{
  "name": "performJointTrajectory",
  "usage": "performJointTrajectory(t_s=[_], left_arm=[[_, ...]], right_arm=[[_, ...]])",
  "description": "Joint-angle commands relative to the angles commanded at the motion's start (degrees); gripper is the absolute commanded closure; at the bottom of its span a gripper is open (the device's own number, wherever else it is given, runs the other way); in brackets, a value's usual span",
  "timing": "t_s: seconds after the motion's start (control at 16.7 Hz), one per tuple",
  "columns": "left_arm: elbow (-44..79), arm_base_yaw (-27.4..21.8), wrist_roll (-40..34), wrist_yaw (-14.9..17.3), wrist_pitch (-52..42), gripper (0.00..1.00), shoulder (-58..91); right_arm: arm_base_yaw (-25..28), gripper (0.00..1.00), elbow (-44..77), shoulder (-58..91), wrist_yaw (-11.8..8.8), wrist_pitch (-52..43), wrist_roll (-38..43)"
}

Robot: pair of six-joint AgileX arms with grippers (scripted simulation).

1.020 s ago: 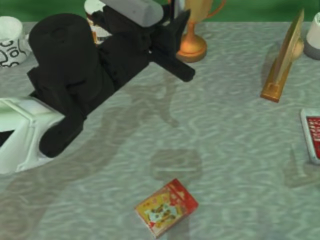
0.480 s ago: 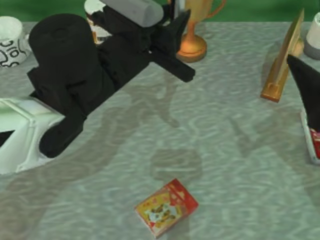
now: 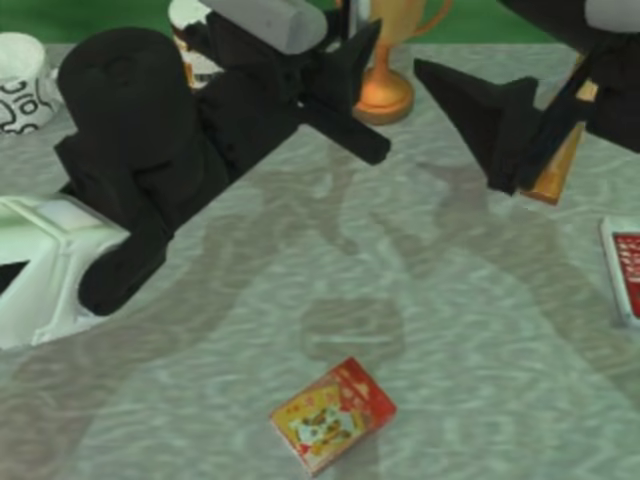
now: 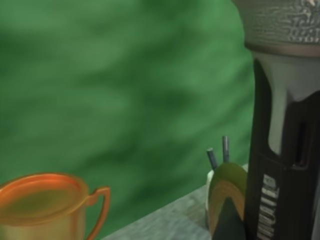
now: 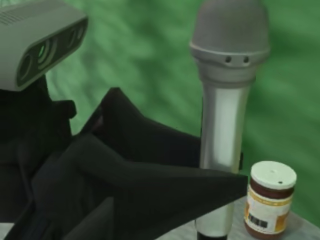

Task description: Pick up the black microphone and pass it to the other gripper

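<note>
silver-grey mesh head, black microphone [image 5: 222,145] upright, clamped in left tool [image 3: 345,85], right tool [image 3: 500,130] fingers apart

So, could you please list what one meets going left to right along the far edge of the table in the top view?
White patterned mug → left gripper → gold trophy → right gripper → gold plaque.

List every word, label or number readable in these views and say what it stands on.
No text reads clearly.
Black microphone: white lettering down the handle in the left wrist view, too blurred to read.
Jar: barcode on the label, unreadable.
Red card box: picture print, no legible words.
White mug: black scribble only.
</note>
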Motion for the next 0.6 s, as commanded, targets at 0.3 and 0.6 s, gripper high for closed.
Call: performJointTrajectory(t_s=[0.3, 0.6], left_arm=[[0.00, 0.00, 0.00, 0.00, 0.00, 1.00, 0.00], [0.00, 0.00, 0.00, 0.00, 0.00, 1.00, 0.00]], right_arm=[[0.38, 0.00, 0.58, 1.13, -0.43, 0.16, -0.01], [2.03, 0.00, 4.18, 5.26, 1.31, 1.14, 0.10]])
